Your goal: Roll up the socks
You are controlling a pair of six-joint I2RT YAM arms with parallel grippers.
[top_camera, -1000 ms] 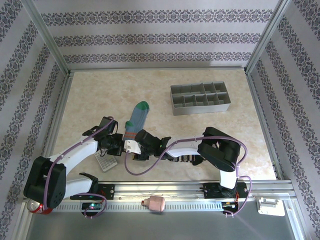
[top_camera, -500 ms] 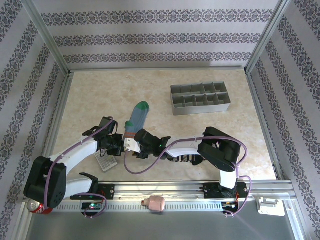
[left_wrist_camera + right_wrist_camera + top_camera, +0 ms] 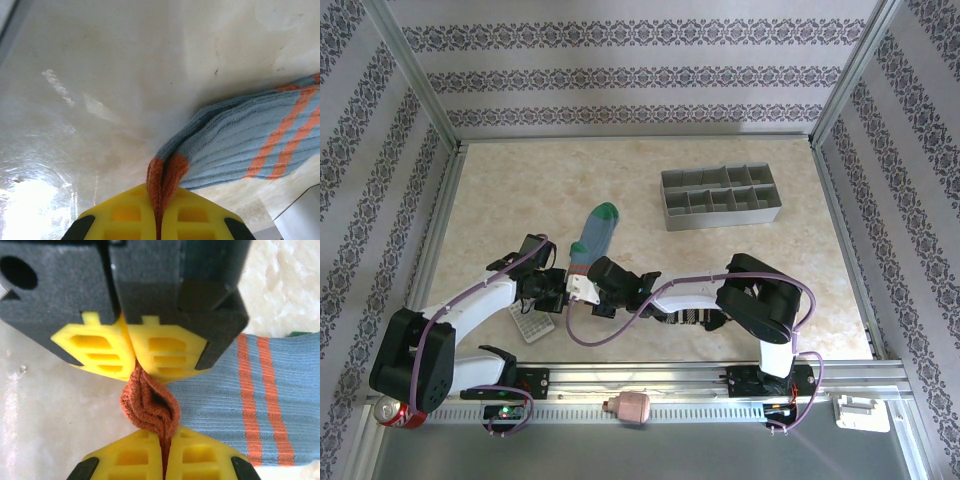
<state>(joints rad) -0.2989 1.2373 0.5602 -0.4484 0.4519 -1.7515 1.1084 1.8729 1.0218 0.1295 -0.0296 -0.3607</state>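
The blue-grey sock [image 3: 594, 233] lies flat on the table, green toe pointing away, orange stripes across it [image 3: 250, 142]. Both grippers meet at its orange cuff [image 3: 150, 407] from opposite sides. My left gripper [image 3: 161, 192] is shut on the cuff, its yellow fingers [image 3: 125, 215] pressed together around the fabric. My right gripper [image 3: 164, 442] is shut on the same cuff, facing the left gripper [image 3: 131, 362] with the bunched cuff between them. In the top view the left gripper [image 3: 574, 288] and right gripper [image 3: 593, 293] nearly touch. The black-and-white striped sock [image 3: 686, 318] lies partly under the right arm.
A grey calculator [image 3: 532, 326] sits beneath the left arm. A grey divided organizer [image 3: 720, 197] stands at the back right. A pink object [image 3: 630, 405] rests on the front rail, and a red can [image 3: 388, 412] sits at the near left corner.
Both grippers have stayed in place, the right one closing on the orange cuff while the left one kept hold of it. The sock's toe has stayed in place.
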